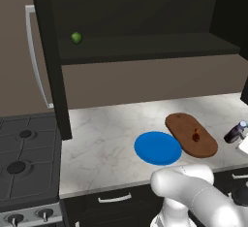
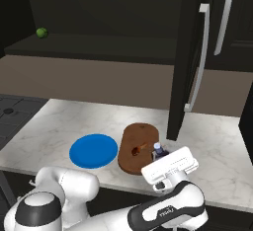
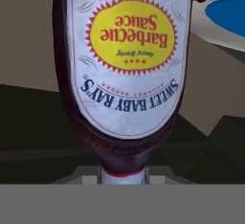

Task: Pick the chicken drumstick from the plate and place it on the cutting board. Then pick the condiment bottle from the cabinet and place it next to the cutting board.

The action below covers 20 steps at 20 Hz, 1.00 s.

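The gripper [image 2: 159, 162] is clamped on the condiment bottle [image 3: 125, 65], holding it tilted just right of the cutting board's [image 1: 191, 135] near end, above the marble counter [image 1: 106, 138]. The chicken drumstick [image 1: 195, 135] lies on the board, and the blue plate [image 1: 157, 148] sits touching the board's left side. A small green fruit [image 1: 76, 38] rests far left on the cabinet [image 1: 145, 46] shelf

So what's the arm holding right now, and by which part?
The condiment bottle, gripped at its neck end, just below the cap, with the jaws shut on it.
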Tool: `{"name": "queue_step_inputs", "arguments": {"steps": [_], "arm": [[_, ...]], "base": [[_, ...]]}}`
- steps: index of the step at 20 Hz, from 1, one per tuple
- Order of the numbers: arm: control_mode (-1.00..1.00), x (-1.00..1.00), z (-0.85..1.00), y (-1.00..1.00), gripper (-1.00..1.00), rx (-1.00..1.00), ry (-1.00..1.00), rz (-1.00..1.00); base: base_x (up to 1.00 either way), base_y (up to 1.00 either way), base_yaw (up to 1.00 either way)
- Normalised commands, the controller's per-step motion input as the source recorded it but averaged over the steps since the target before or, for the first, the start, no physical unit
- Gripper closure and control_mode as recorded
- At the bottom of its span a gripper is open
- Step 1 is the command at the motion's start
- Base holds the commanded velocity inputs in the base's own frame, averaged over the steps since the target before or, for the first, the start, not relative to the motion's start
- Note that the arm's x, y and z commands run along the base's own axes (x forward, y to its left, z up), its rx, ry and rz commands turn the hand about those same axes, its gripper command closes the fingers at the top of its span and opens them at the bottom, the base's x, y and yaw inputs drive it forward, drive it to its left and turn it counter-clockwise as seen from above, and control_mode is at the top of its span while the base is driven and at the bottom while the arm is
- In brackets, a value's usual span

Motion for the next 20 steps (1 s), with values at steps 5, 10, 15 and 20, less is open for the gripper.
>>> {"name": "queue_step_inputs", "arguments": {"steps": [5,10,15,20], "arm": [[-1.00,0.12,-0.13,-0.11,1.00,0.01,0.00,0.01],[-1.00,0.15,-0.16,-0.11,1.00,0.01,0.00,0.01],[-1.00,0.16,-0.18,-0.10,1.00,0.00,0.00,0.01],[-1.00,0.16,-0.21,-0.10,1.00,0.00,0.00,0.00]], "base": [[0.00,0.00,0.00],[0.00,0.00,0.00],[0.00,0.00,0.00],[0.00,0.00,0.00]]}}
